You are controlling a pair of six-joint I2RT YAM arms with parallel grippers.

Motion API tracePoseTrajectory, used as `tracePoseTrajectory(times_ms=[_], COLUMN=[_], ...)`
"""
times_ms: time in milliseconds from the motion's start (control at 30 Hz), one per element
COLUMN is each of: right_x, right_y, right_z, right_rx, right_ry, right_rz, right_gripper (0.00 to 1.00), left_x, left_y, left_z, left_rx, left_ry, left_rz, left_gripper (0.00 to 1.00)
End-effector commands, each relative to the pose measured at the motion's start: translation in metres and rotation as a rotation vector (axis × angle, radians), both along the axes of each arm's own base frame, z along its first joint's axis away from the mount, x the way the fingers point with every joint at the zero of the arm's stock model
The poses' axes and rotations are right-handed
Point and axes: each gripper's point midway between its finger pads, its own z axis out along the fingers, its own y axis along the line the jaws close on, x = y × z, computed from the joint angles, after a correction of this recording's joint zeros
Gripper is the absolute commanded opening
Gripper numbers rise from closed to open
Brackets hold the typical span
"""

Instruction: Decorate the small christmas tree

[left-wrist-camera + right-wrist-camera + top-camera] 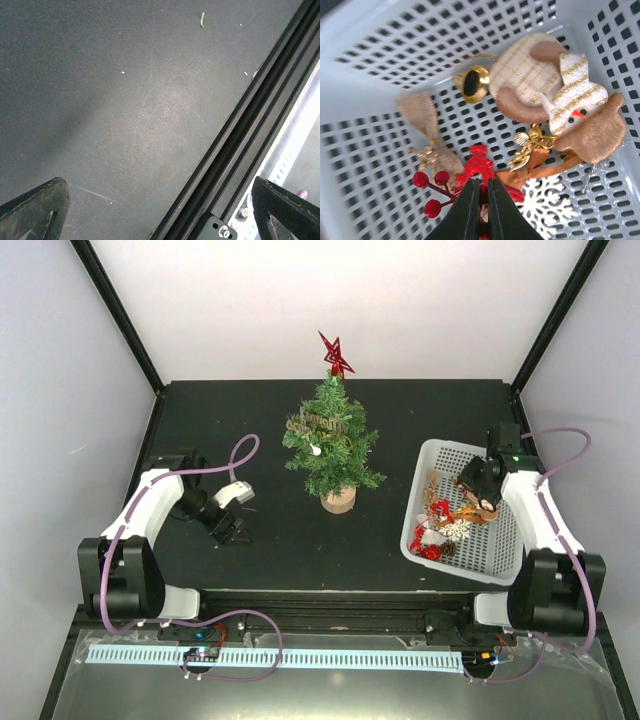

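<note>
My right gripper is pinched on a red ornament in the basket, ready to carry it to the tree, while my left gripper sits wide open, out of the way.

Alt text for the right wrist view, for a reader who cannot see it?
The right gripper, its black jaws nearly together, pinches a red berry sprig inside a white plastic lattice basket. Around it lie a gold bell, a burlap bow, a red glittery ornament, a white snowflake and a fabric snowman.
</note>
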Motion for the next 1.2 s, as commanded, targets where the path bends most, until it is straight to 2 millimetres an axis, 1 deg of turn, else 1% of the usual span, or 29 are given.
tracePoseTrajectory(times_ms=[0,133,200,267,333,400,467,533,600,667,767,867,933,1033,1167], right_x=[-0.007,-0.008,-0.009,-0.013,-0.015,-0.018,-0.021,-0.024,-0.028,-0.032,-0.038,-0.049,-0.056,-0.061,-0.062], right_y=[0.020,0.066,0.093,0.125,0.151,0.168,0.180,0.190,0.203,0.212,0.224,0.236,0.241,0.241,0.245], right_z=[0.048,0.093,0.123,0.147,0.168,0.186,0.202,0.212,0.217,0.214,0.204,0.191,0.182,0.171,0.164], right_rx=[-0.004,0.060,0.083,0.103,0.126,0.162,0.199,0.223,0.242,0.254,0.279,0.288,0.284,0.293,0.304], right_ry=[-0.094,-0.220,-0.298,-0.351,-0.391,-0.419,-0.450,-0.463,-0.468,-0.454,-0.420,-0.384,-0.362,-0.338,-0.326], right_rz=[0.083,0.194,0.263,0.362,0.445,0.497,0.535,0.573,0.617,0.645,0.683,0.738,0.760,0.759,0.771], right_gripper=[0.07,0.07,0.07,0.07,0.07,0.07,0.07,0.07,0.07,0.07,0.07,0.08,0.08,0.08,0.08], left_x=[0.000,0.000,0.000,0.001,0.003,0.003,0.003,0.003,0.002,0.002,0.002,0.002,0.000,-0.002,-0.002], left_y=[-0.002,-0.003,-0.003,-0.004,-0.004,-0.004,-0.004,-0.004,-0.004,-0.003,-0.002,-0.001,0.000,0.000,0.001], left_z=[-0.001,-0.005,-0.006,-0.007,-0.007,-0.007,-0.007,-0.007,-0.008,-0.008,-0.007,-0.007,-0.009,-0.011,-0.011], left_rx=[-0.030,-0.036,-0.043,-0.048,-0.051,-0.053,-0.053,-0.052,-0.051,-0.051,-0.053,-0.053,-0.055,-0.055,-0.058], left_ry=[0.011,0.050,0.061,0.067,0.068,0.070,0.071,0.065,0.062,0.062,0.059,0.057,0.066,0.069,0.068], left_rz=[-0.004,-0.005,-0.006,-0.006,-0.008,-0.007,-0.007,-0.007,-0.007,-0.004,0.003,0.005,0.004,0.002,0.007], left_gripper=[0.99,0.99,0.99,0.99,0.99,0.99,0.99,0.99,0.99,0.99,0.99,0.99,0.99,0.99,0.99])
